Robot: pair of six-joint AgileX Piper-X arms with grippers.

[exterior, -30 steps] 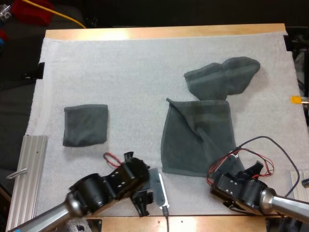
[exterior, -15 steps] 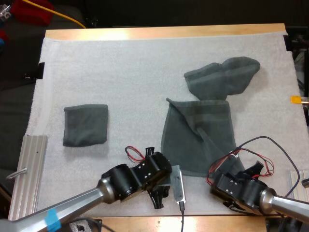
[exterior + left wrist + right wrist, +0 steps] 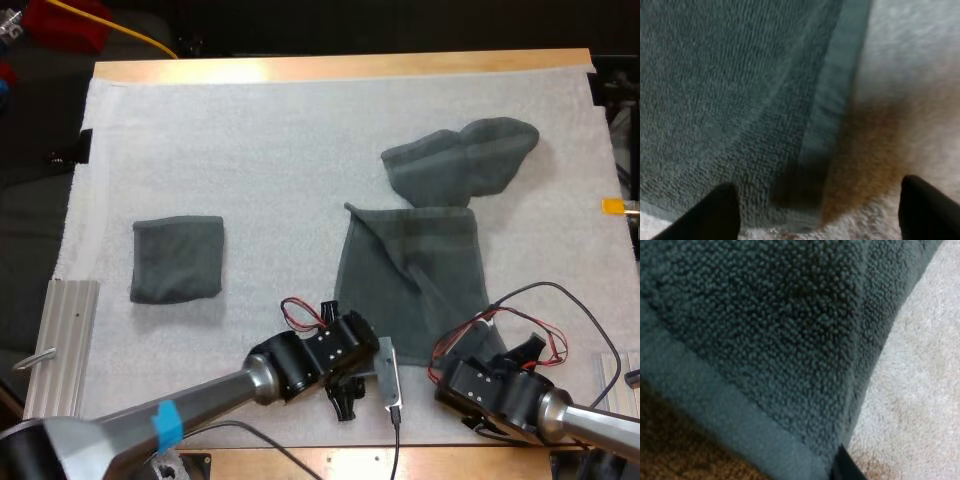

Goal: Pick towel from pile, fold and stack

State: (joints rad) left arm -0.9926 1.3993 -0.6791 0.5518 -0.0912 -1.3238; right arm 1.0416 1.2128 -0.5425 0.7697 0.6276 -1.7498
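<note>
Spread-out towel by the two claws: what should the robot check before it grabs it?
1. Left claw open: ok.
2. Spread towel corner between its fingers: ok.
3. Right claw at the other near corner: ok.
4. Right claw's grip: cannot tell.
5. Crumpled towel clear of the spread towel: not ok, they meet at its far edge.
6. Folded towel out of the way: ok, it lies apart.

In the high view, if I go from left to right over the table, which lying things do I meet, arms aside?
A ribbed metal rail → folded towel → spread-out towel. The crumpled towel overlaps the spread-out one sideways, so I leave it out.
</note>
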